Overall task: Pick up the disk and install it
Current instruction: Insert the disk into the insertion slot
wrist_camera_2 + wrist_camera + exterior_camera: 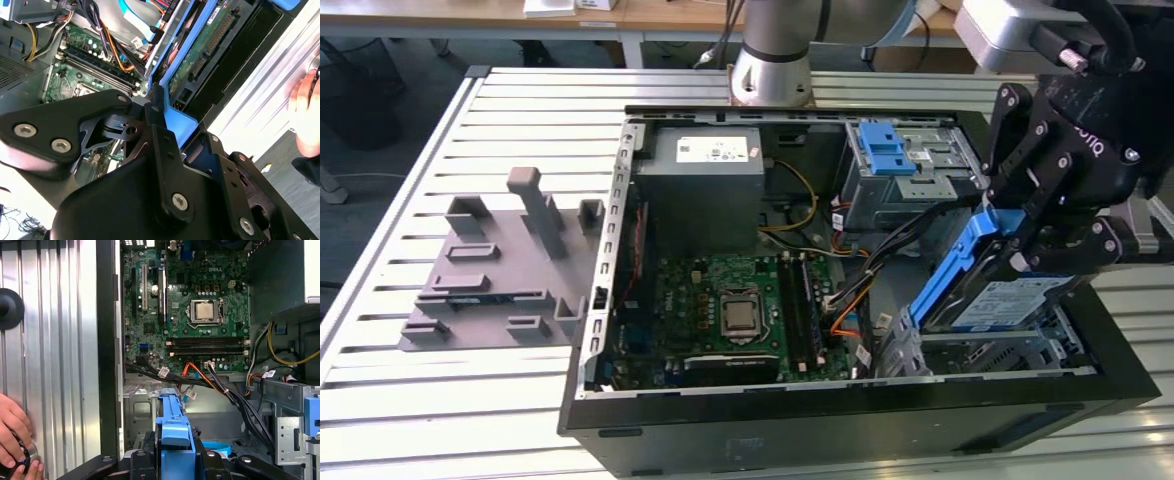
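The disk (1010, 301) is a silver drive with a white-and-blue label in blue carrier rails. It hangs tilted over the open computer case's (607, 300) front corner, at the exterior view's right, just above the metal drive bay (987, 352). My black gripper (1023, 252) is shut on its upper end. In the second wrist view my fingers (159, 131) clamp the blue rail (176, 121), with the disk's green circuit side (202, 52) beyond. In the first wrist view the blue carrier (175, 436) points into the case.
Inside the case are a motherboard (734, 305), a grey power supply box (707, 185), a grey cage with blue tabs (901, 160) and loose cables (881, 255). A grey fixture (494, 270) stands on the slatted table. A person's hand (12, 437) rests on the table beside the case.
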Robot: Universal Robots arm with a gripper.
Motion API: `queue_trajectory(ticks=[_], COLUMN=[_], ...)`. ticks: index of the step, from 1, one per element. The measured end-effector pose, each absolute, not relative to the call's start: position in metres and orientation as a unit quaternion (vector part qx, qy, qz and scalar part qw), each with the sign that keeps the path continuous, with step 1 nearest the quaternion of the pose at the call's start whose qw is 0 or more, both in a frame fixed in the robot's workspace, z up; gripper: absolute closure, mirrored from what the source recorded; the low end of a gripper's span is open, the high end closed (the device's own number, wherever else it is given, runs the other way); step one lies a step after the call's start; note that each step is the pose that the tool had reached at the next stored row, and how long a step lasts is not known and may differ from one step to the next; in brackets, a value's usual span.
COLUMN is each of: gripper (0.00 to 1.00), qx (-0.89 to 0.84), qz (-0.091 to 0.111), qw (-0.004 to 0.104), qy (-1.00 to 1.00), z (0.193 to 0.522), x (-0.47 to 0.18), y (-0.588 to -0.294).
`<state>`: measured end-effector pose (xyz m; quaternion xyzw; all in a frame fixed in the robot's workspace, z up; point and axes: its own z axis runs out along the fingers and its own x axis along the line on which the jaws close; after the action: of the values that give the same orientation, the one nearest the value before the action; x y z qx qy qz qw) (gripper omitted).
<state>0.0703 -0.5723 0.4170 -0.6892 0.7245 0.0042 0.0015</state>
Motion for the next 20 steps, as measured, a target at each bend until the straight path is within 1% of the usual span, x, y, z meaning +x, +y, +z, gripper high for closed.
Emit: queue_trajectory(ticks=[20], gripper=[0.63], qx=[-0.689], qz=[0.004], qw=[0.001], qy=[0.725], z=[0.401], x=[0.071], y=[-0.572])
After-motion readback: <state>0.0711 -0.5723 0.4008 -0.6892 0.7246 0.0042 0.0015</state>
